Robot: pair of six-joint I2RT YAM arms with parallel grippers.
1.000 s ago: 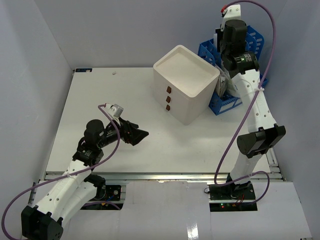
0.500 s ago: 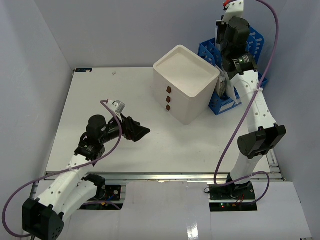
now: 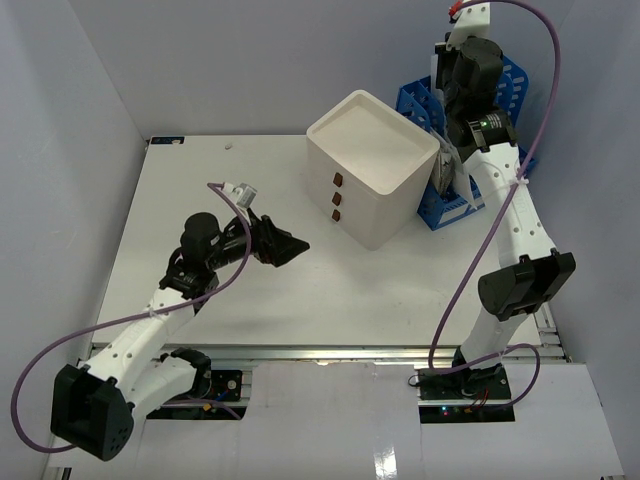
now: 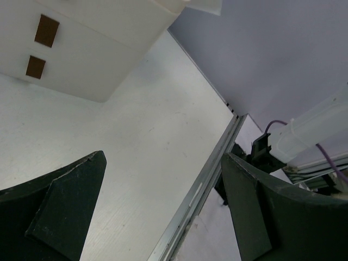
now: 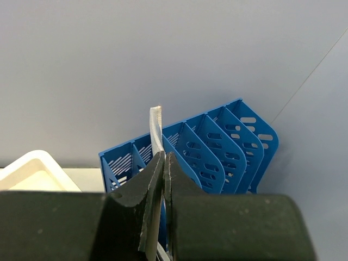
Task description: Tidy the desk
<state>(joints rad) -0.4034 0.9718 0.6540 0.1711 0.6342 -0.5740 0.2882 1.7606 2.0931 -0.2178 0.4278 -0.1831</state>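
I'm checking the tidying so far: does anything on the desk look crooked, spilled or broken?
The white drawer box sits turned at an angle to the desk edges, and the blue file rack to its right is skewed too. Nothing looks spilled or damaged.

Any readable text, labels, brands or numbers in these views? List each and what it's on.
No readable text in any view.
Drawer box: three plain brown squares on the front, no lettering.
File rack: bare blue plastic, no label.
Thin white item in the right gripper: seen edge-on, so no face shows to read.
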